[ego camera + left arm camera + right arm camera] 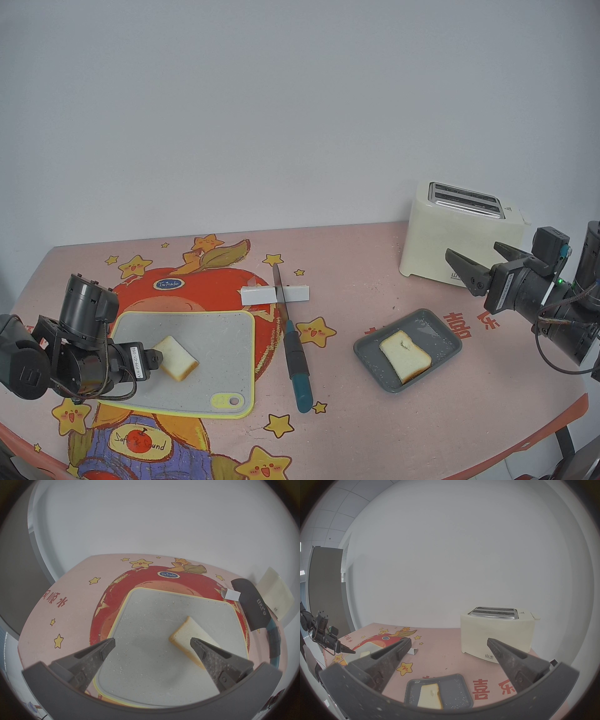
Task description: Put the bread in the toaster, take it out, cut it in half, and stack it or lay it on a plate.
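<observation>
One bread half [176, 358] [187, 634] is laid flat on the grey, yellow-rimmed cutting board [212, 331] [156, 617], toward the side nearest the left arm. A white crumb and a thin golden-brown crust are shown. The other bread half [405, 356] [429, 695] is laid flat in the dark grey plate [440, 328] [456, 695]; it is pale, with a small dent in its top.

The left claw [152, 360] [152, 642] is held wide open low over the board, with nothing gripped. One finger [215, 662] is seen across the near edge of the bread half; whether it touches cannot be told. The right claw [473, 251] [448, 641] is spread wide and empty in the air near the cream toaster [459, 234] [497, 633].

A knife [294, 350] [253, 605] is laid between board and plate, its blade propped on a white block [259, 295].

Small print is carried on the knife blade and low on the toaster's front. A blue oval label and red characters are printed on the pink table [350, 262].
</observation>
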Robot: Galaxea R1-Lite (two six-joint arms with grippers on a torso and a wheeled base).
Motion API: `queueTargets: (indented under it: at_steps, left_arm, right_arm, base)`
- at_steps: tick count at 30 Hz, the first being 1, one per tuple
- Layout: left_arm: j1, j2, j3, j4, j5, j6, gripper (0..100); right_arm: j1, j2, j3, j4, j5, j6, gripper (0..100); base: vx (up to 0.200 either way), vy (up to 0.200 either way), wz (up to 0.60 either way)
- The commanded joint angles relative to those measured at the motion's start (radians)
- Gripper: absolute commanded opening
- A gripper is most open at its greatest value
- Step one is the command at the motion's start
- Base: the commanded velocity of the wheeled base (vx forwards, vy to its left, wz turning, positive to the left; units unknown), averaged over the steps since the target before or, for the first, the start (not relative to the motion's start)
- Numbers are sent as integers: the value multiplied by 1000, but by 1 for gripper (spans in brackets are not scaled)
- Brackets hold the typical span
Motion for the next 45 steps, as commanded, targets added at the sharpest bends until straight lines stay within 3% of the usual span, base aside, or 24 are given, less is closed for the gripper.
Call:
queueTargets:
  at_steps: [1, 10, 42, 43, 45]
  left_arm:
    - [1, 8, -8, -1, 1, 0, 100]
    - [4, 6, -28, 1, 9, 39, 100]
    - [36, 55, -42, 2, 10, 42, 100]
    - [36, 55, -40, 2, 10, 40, 0]
    - [36, 55, -40, 2, 10, 40, 0]
  right_arm:
    - [2, 1, 0, 0, 0, -1, 100]
    - [2, 0, 0, 0, 0, -1, 100]
    - [0, 3, 2, -3, 0, -7, 100]
    - [0, 0, 2, 0, 0, -7, 100]
    - [0, -2, 0, -3, 0, -7, 100]
  base:
    - [0, 0, 0]
    - [0, 0, 0]
    - [0, 0, 0]
    - [0, 0, 0]
    - [0, 0, 0]
